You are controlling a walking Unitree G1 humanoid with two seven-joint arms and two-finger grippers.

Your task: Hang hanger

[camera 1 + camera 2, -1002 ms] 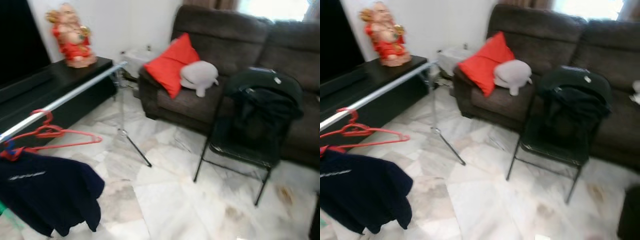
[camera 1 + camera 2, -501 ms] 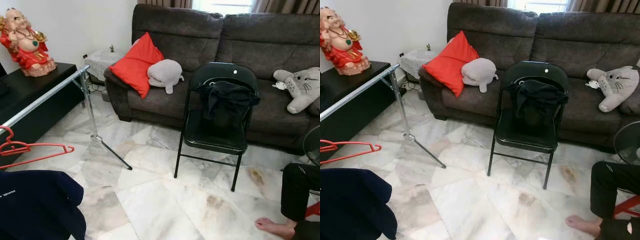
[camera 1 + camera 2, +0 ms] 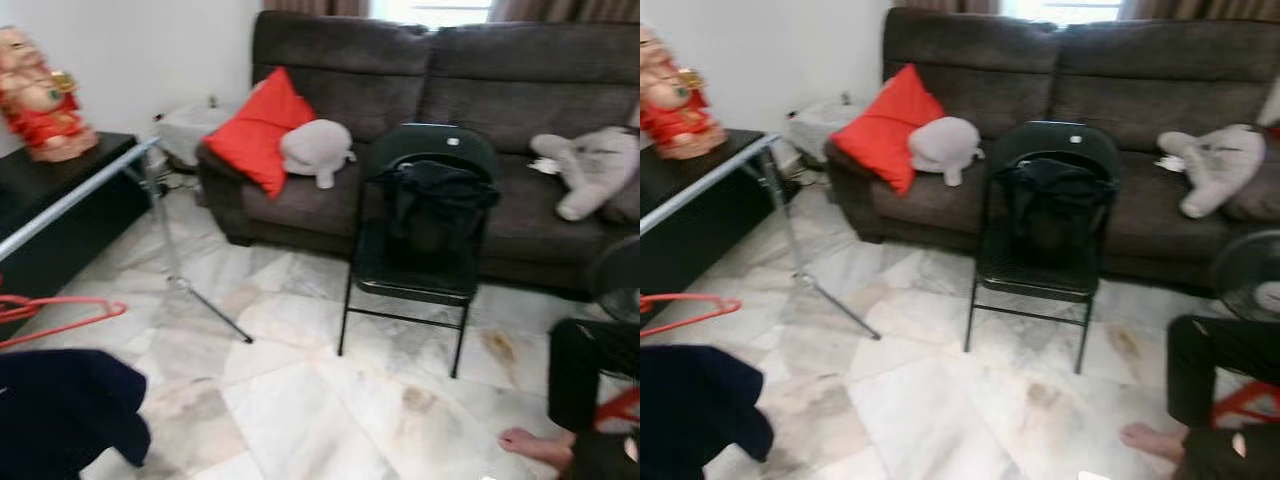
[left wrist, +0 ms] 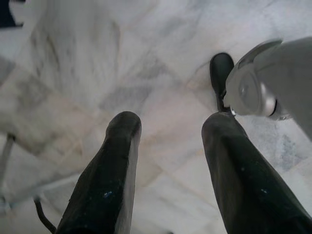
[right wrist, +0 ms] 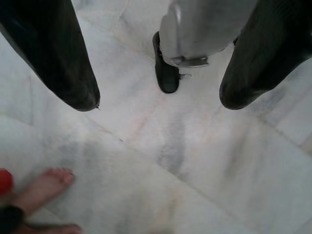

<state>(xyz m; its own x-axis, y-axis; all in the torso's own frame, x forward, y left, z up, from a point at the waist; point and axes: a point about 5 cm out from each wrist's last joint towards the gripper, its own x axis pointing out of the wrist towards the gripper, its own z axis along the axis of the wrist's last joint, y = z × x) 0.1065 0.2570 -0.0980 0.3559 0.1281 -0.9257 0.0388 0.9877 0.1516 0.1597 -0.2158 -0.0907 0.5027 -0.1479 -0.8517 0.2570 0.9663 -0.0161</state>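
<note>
A red hanger (image 3: 55,318) hangs on the silver rail (image 3: 75,193) of a clothes rack at the left, beside a dark blue garment (image 3: 60,410) on the same rack. A dark garment (image 3: 435,200) is draped over the back of a black folding chair (image 3: 420,265) before the sofa. My left gripper (image 4: 168,126) hangs open over the marble floor with nothing between its fingers. My right gripper (image 5: 161,100) also hangs open over the floor, near a person's bare foot (image 5: 41,187).
A brown sofa (image 3: 500,90) with a red cushion (image 3: 255,130) and soft toys lines the far wall. A black cabinet (image 3: 60,215) with a red figurine (image 3: 35,95) stands at the left. A person's leg and foot (image 3: 545,440) are at the right, by a fan (image 3: 1250,285).
The view has swung to the right, so the rack has slid toward the left edge and a person's leg has come in. The picture is blurred now.
</note>
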